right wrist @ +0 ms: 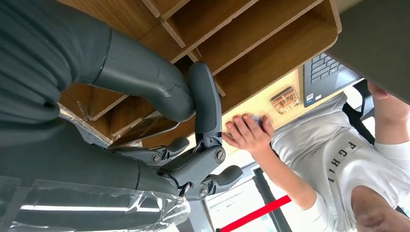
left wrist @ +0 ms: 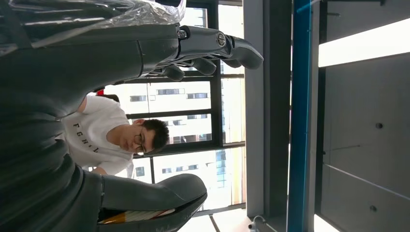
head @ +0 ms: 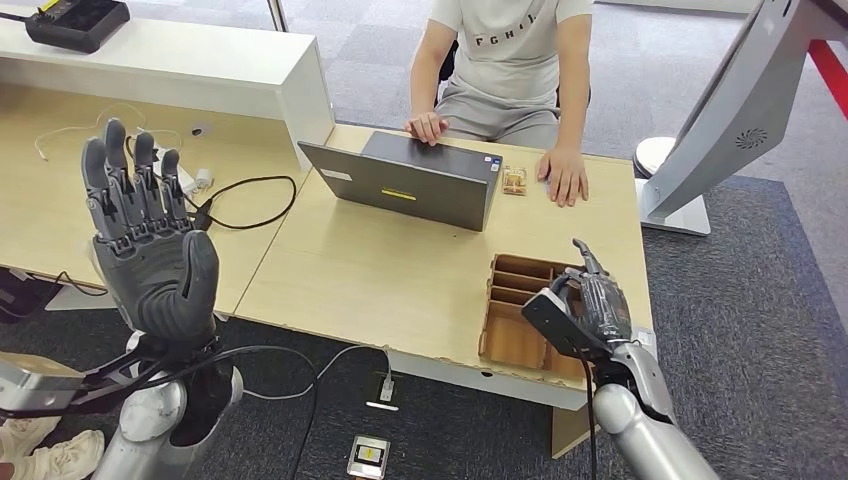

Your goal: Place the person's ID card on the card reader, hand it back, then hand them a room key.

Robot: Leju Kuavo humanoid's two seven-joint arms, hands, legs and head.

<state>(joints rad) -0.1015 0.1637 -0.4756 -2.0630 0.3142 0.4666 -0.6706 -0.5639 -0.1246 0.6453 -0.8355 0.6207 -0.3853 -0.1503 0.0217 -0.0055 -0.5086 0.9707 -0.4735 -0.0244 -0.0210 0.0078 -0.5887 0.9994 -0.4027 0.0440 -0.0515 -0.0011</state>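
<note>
My left hand (head: 150, 240) is raised beside the desk with its fingers pointing up and spread, holding nothing; the left wrist view has its fingers (left wrist: 212, 48) and thumb apart in front of the person (left wrist: 111, 137). My right hand (head: 597, 300) is held level above a wooden divided tray (head: 515, 300) at the desk's near right. One finger (right wrist: 205, 101) points out beside the thumb and the others curl in. A dark flat piece (right wrist: 145, 129) lies by those fingers; whether it is held is unclear. A small patterned card (head: 514, 181) lies near the person's hand (head: 567, 178).
An open grey laptop (head: 415, 180) stands between me and the seated person. Cables (head: 240, 200) trail over the left desk. A monitor stand (head: 690, 200) rises at the right. A small device (head: 368, 455) lies on the floor.
</note>
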